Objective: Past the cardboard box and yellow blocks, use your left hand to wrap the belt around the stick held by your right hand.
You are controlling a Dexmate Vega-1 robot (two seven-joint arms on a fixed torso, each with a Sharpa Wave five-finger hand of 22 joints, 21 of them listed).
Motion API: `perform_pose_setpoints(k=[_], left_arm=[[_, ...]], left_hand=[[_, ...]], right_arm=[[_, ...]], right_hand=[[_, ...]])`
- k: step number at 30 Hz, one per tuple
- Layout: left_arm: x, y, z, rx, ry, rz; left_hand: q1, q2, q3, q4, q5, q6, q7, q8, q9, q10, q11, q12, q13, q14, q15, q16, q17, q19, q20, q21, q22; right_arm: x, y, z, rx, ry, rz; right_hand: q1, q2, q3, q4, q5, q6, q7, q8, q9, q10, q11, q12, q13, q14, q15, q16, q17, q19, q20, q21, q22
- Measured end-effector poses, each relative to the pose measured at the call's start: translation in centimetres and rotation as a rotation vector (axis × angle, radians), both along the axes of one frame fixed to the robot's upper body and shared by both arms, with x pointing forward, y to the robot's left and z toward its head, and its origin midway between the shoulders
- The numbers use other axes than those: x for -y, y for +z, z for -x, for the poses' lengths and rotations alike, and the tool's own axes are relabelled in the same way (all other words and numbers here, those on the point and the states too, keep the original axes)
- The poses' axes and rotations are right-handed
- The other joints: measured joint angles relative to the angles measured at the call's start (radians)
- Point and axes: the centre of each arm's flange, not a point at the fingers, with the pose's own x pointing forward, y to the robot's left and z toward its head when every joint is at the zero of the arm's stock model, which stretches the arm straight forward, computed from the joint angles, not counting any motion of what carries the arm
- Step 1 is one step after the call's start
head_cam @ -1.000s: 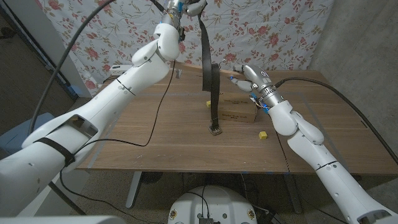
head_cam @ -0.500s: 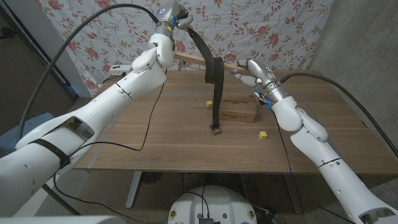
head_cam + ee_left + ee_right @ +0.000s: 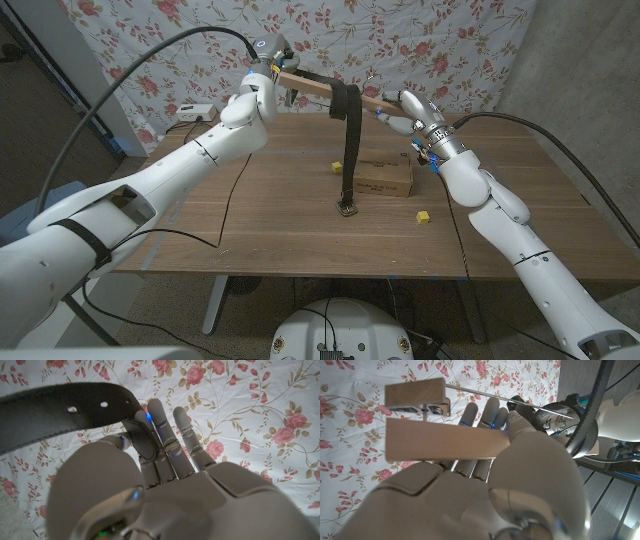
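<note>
A black belt (image 3: 346, 120) is looped over a wooden stick (image 3: 315, 87) and hangs down to its buckle (image 3: 347, 209) on the table. My right hand (image 3: 408, 108) grips the stick's right end above the back of the table. In the right wrist view the stick (image 3: 445, 444) crosses that hand (image 3: 485, 490). My left hand (image 3: 268, 68) is at the stick's left end and pinches the belt's free end. The left wrist view shows the punched belt end (image 3: 60, 412) between the thumb and fingers of that hand (image 3: 155, 465). The cardboard box (image 3: 383, 178) lies below the stick, with yellow blocks (image 3: 337, 167) (image 3: 423, 216) beside it.
A flowered cloth (image 3: 450, 40) hangs behind the wooden table (image 3: 250, 240). A thin black cable (image 3: 240, 200) trails across the table's left half. A white power strip (image 3: 190, 110) sits at the far left corner.
My left hand has come down from high above to the stick's left end, drawing the belt's free end leftward along it. The right hand has lifted the stick a little.
</note>
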Motion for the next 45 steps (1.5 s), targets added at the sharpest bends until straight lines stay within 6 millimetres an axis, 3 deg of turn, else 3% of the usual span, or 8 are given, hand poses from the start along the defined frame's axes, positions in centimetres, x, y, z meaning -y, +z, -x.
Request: perform_pose_setpoints(k=[6, 7, 20, 31, 45], left_arm=[[0.4, -0.4, -0.4, -0.02, -0.019, -0.019], [0.2, -2.2, -1.9, -0.065, -0.005, -0.028], [1.8, -6.3, -3.5, -0.165, -0.078, -0.088], [4.3, -8.9, -3.1, -0.221, -0.181, -0.155], [8.7, -10.5, -0.4, -0.224, -0.343, -0.268]], left_hand=[[0.0, 0.0, 0.004, -0.003, 0.0, 0.0, 0.0, -0.001, 0.0, 0.0, 0.0, 0.0, 0.001, 0.0, 0.0, 0.0, 0.0, 0.0, 0.0, 0.0, 0.0], [0.0, 0.0, 0.005, -0.003, 0.0, 0.0, 0.0, -0.001, 0.003, 0.0, 0.0, 0.0, 0.001, 0.0, 0.0, 0.0, 0.0, 0.0, 0.0, 0.0, 0.0], [-0.003, -0.003, 0.005, -0.004, -0.008, 0.0, 0.0, -0.006, 0.002, 0.001, 0.0, -0.004, 0.0, 0.0, 0.0, 0.0, 0.0, 0.0, 0.0, 0.0, -0.005], [-0.002, -0.002, 0.005, -0.004, -0.009, 0.0, 0.0, -0.008, 0.002, 0.002, 0.002, -0.004, 0.005, 0.0, 0.0, 0.0, 0.002, 0.0, 0.0, 0.003, -0.005], [0.002, 0.002, 0.005, -0.003, -0.019, 0.004, 0.004, -0.016, 0.002, 0.006, 0.004, -0.007, 0.004, 0.0, 0.0, 0.0, 0.0, 0.0, 0.0, 0.003, -0.009]], right_arm=[[0.1, 0.6, -0.1, 0.007, 0.003, -0.005], [0.1, 0.8, -0.2, 0.001, 0.014, -0.015], [1.4, 2.8, -2.6, -0.025, -0.021, -0.114], [3.3, 4.3, -4.9, -0.059, -0.089, -0.215], [5.5, 4.7, -7.0, -0.101, -0.182, -0.302]], right_hand=[[0.0, 0.0, -0.006, 0.003, 0.0, 0.0, 0.0, -0.001, 0.0, 0.0, 0.0, 0.0, 0.0, 0.007, -0.007, -0.005, 0.0, 0.0, 0.0, 0.0, 0.0], [0.0, 0.0, -0.006, 0.003, 0.0, 0.0, 0.0, -0.001, 0.0, 0.0, 0.0, 0.0, 0.0, 0.007, -0.007, -0.006, 0.0, 0.0, 0.0, 0.0, 0.0], [0.003, -0.003, -0.007, 0.002, -0.001, 0.002, -0.002, -0.002, 0.0, 0.003, 0.003, 0.0, 0.002, 0.007, -0.007, -0.006, 0.0, 0.0, 0.0, 0.004, 0.0], [0.002, -0.002, -0.007, 0.001, -0.002, 0.005, -0.005, -0.008, -0.003, 0.003, 0.003, 0.0, 0.002, 0.016, -0.008, -0.006, 0.003, 0.004, 0.004, 0.008, 0.0], [0.002, -0.002, -0.01, -0.001, -0.002, 0.011, 0.0, -0.004, -0.005, 0.003, 0.003, 0.0, 0.007, 0.023, -0.012, -0.008, 0.003, 0.004, 0.004, 0.011, 0.0]])
